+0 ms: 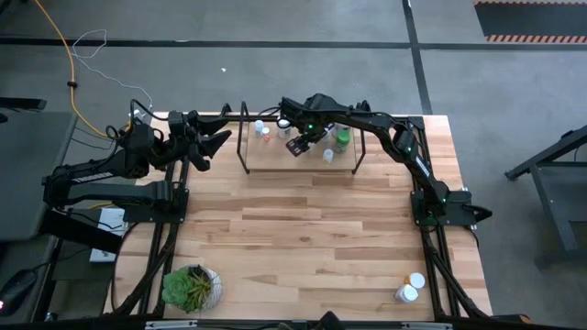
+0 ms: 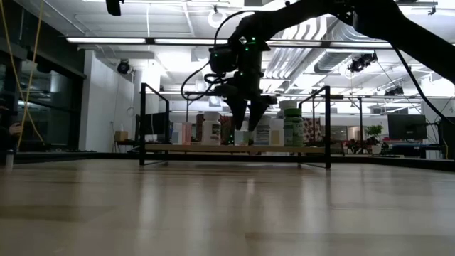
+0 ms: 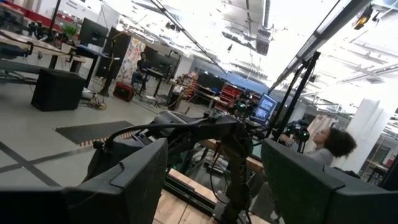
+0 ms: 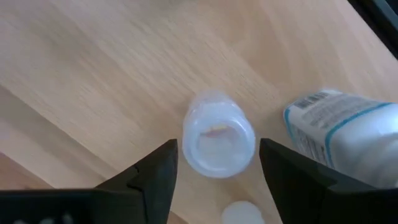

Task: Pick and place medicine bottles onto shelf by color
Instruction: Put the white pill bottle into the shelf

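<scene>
The shelf (image 1: 275, 167) stands at the table's far edge and carries several medicine bottles, among them a green one (image 1: 341, 139) and a white one (image 1: 327, 156). My right gripper (image 4: 217, 182) points down over the shelf board, open. Its fingers stand on either side of an upright white-capped bottle (image 4: 217, 140) with a gap on each side. The low view shows the same gripper (image 2: 249, 117) just above the row of bottles. My left gripper (image 3: 214, 186) is raised at the table's far left (image 1: 215, 139), open and holding nothing.
A white bottle with a blue label (image 4: 339, 137) stands close beside the right fingers. Two white bottles (image 1: 410, 289) are at the table's near right corner, and a potted plant (image 1: 191, 286) at its near left. The shelf's black posts (image 2: 142, 124) rise at its ends. A person (image 3: 336, 144) is beyond the table.
</scene>
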